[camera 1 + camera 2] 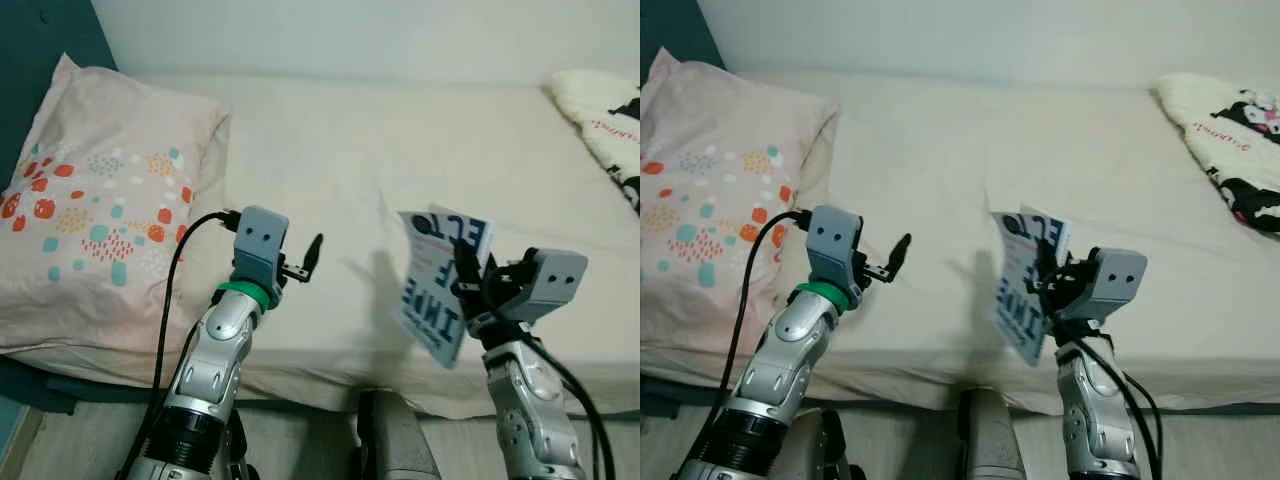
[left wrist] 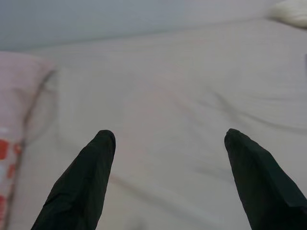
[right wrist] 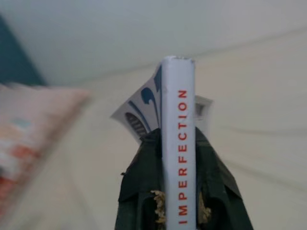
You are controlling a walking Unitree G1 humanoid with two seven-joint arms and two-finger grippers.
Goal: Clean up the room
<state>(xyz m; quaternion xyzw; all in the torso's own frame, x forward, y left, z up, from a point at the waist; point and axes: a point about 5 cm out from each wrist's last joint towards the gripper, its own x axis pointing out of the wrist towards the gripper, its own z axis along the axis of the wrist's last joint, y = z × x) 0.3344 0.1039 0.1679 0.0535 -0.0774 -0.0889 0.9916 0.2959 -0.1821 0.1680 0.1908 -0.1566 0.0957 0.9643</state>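
My right end effector (image 1: 472, 288) is clamped tight on a book (image 1: 440, 285), spine reading IMPERFECTION, held up over the front edge of the bed (image 1: 400, 160). My left end effector (image 2: 168, 158) hangs over the sheet, fingers spread wide with nothing in them, pillow (image 1: 100, 210) off to the left.

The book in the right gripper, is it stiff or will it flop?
The book, clamped at its spine by the right gripper, is thin, so probably light. Its covers fan apart above the fingers, so they may flop. The spine stays straight, likely stiff enough.
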